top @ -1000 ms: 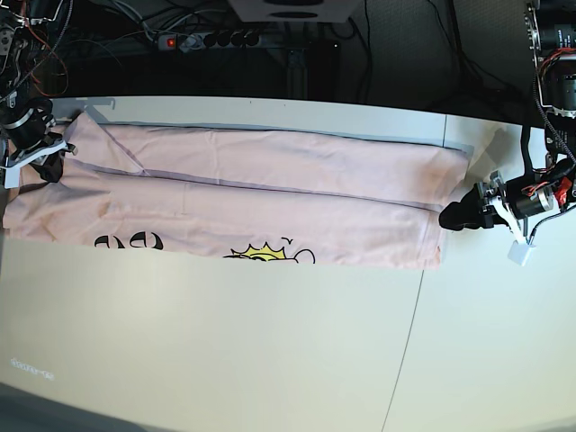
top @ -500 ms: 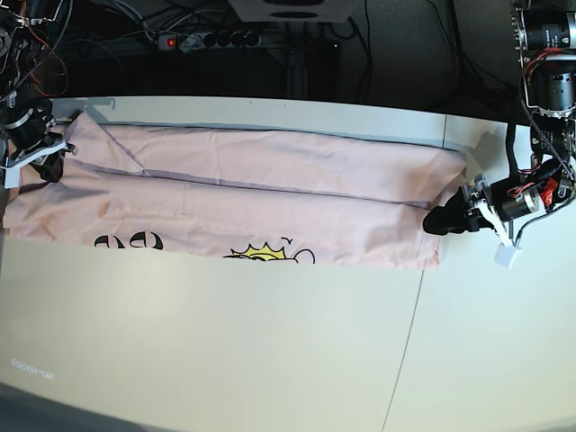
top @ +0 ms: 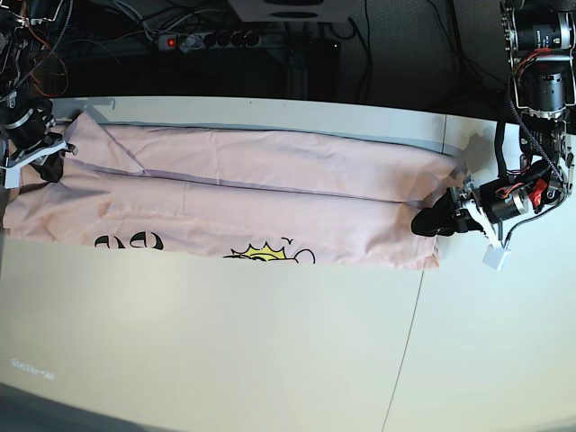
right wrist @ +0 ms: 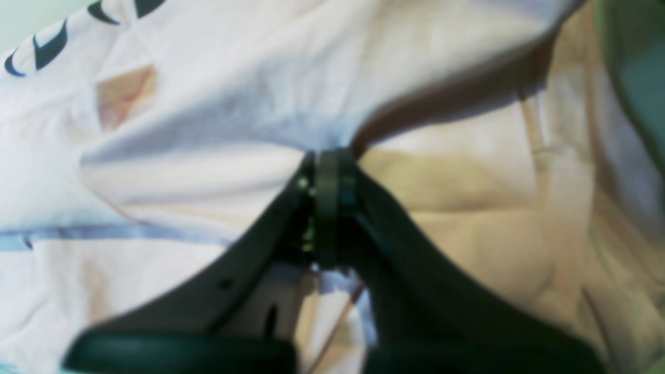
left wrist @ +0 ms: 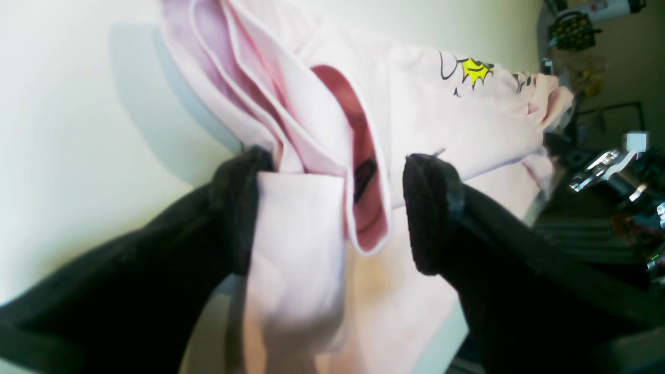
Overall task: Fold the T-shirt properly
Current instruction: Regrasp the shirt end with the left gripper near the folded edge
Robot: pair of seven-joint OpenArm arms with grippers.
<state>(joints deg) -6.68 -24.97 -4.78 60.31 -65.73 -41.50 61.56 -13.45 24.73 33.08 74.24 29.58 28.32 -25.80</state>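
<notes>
White table [top: 270, 342], pink T-shirt [top: 252, 202]; left hand [left wrist: 332, 208] spread, right hand [right wrist: 327, 171] pinching cloth.

A robotics lab or test bench: a wide white worktable [top: 225, 360] fills the frame, a black power strip with a glowing red switch [top: 207, 40] lies among loose black cables [top: 135, 18] along the dark top edge, and exposed motors and red wiring [top: 540, 54] occupy the upper right corner.

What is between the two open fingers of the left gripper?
In the left wrist view, the layered end of the T-shirt lies between the fingers of the left gripper.
</notes>
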